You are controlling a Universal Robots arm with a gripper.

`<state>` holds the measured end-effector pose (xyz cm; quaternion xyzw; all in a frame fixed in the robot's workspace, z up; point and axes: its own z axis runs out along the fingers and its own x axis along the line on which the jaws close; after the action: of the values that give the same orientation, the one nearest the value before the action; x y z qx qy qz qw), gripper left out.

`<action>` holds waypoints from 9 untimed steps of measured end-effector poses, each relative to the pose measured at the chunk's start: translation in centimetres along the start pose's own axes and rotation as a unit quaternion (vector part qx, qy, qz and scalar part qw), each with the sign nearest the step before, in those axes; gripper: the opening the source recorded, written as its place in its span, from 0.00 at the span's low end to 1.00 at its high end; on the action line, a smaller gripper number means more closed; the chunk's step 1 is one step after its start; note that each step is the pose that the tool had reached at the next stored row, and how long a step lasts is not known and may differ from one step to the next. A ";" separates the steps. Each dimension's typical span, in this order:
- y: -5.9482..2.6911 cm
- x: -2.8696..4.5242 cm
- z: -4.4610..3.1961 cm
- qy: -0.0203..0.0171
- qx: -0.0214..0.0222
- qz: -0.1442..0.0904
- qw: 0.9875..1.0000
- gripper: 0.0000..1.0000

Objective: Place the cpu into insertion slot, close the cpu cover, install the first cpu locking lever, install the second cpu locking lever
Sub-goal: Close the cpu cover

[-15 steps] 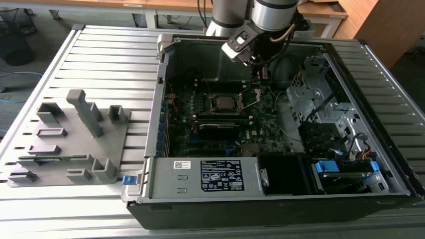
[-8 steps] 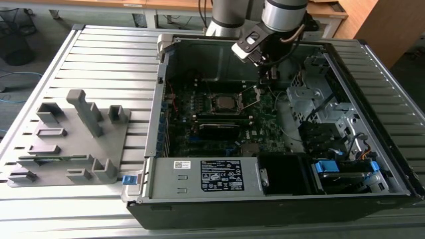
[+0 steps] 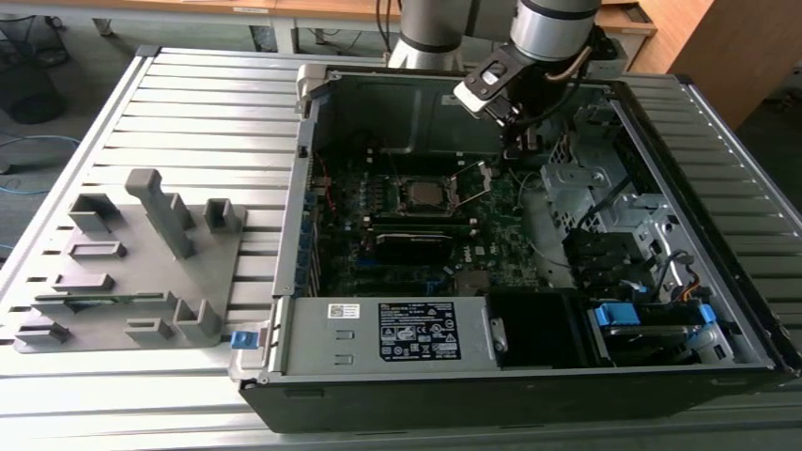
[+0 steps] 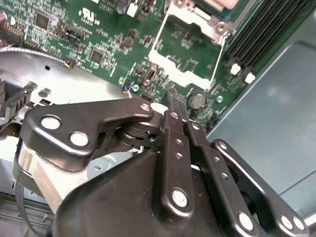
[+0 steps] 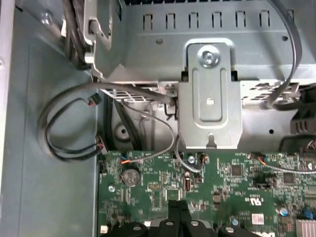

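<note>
While the silvery windowed cpu cover stands open, the black jaws sit pressed together beside it.

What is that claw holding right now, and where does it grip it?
Nothing, it seems: the gripper has its fingers pressed together with nothing between them, their tips close beside the open cpu cover.

A table of grey metal slats is lit evenly and softly. Beyond its far edge a grey floor is seen, on which a black mesh wastebasket and a blue cable are placed at the exterior view's left. A wooden desk is set along the far side, and a wooden cabinet at the far right.
</note>
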<state>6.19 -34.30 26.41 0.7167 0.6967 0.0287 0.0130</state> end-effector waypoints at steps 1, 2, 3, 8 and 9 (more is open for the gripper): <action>0.00 0.00 0.00 0.000 0.000 0.000 1.000 0.11; 0.00 0.00 0.00 0.000 0.000 0.000 1.000 0.11; 0.00 -0.01 -0.01 0.000 0.000 0.000 1.000 0.11; 0.12 -0.01 0.16 0.000 0.000 0.000 1.000 0.11; 0.22 -0.01 0.27 0.000 0.000 0.000 1.000 0.11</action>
<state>6.42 -34.30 26.15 0.7167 0.6967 0.0285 0.0129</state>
